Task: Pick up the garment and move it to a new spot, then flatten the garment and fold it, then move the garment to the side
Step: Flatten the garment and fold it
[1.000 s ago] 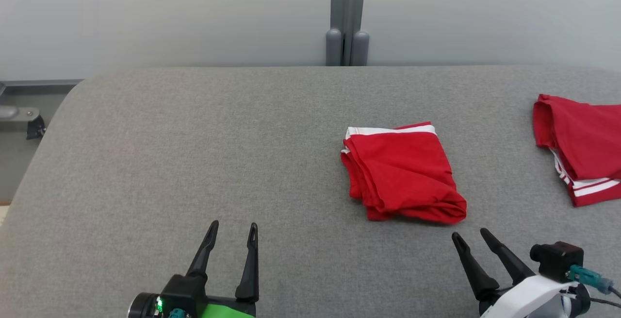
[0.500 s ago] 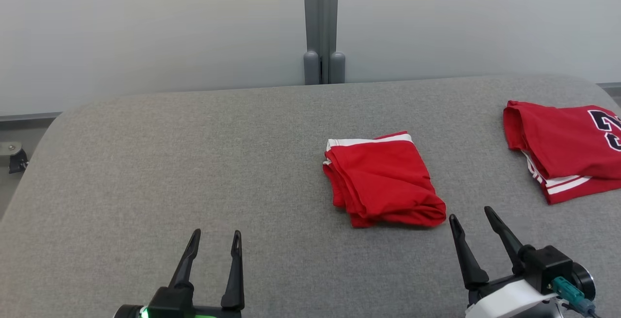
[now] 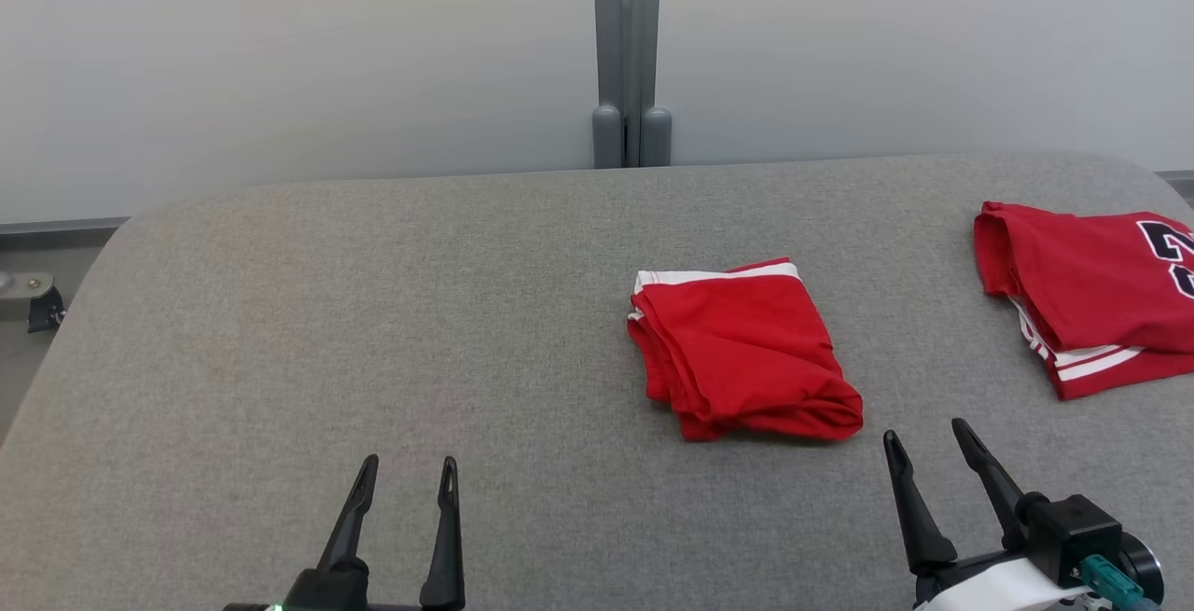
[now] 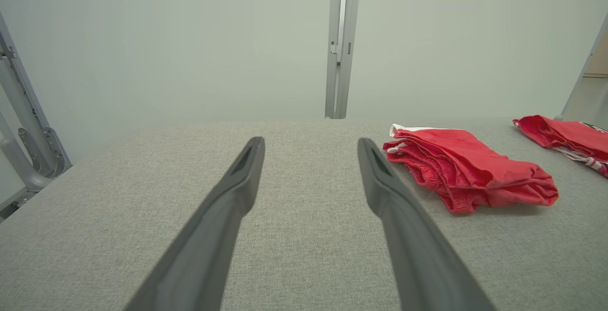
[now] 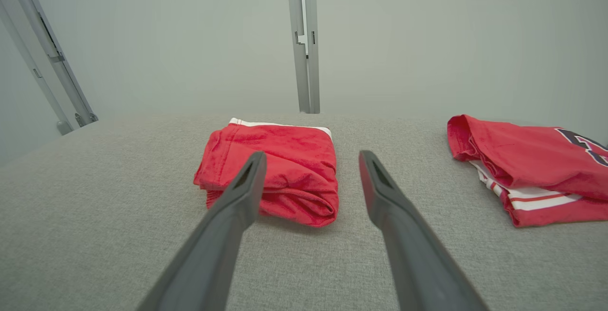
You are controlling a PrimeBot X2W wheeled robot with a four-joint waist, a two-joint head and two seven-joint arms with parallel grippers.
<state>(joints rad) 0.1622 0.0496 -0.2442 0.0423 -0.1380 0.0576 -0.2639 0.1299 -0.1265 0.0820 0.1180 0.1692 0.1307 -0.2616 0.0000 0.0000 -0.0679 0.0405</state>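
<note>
Grey tabletop (image 3: 373, 312): soft cover, a low approach risks tips snagging the fabric. Far right: red jersey (image 3: 1082, 284), same colour, risk of grabbing the wrong piece. Centre-right: folded red garment (image 3: 746, 359), lying free; a top-layer pinch likely undoes the fold when moved aside. Near front edge: left tool (image 3: 410, 462) and right tool (image 3: 924, 429), both spread, empty. Writing: dark numeral (image 3: 1171, 252) on jersey, cut by frame edge, unreadable. No brand seen.
</note>
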